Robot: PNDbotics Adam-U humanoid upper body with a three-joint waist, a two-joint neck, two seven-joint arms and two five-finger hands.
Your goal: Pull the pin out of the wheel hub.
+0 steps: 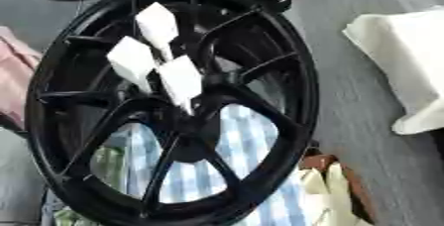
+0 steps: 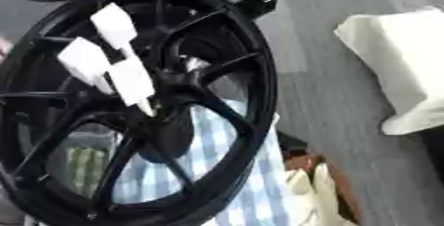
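The black wheel hub (image 1: 169, 106) lies flat, its spoked face toward the camera, which leaves the centre open to reach. Three white pins (image 1: 180, 77) jut from around that centre, none yet pulled. No hand shows, so their state is unknown. A pale cloth (image 1: 408, 61) lies right.

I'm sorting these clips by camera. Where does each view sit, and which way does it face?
Left eye view: in the robot's head, looking down at the black wheel with three white pins at its hub; no hand or arm shows.
Right eye view: beside it, same downward look, wheel shifted left; no hand shows.
Both share the wheel, the pins, the checked cloth and the white cloth.
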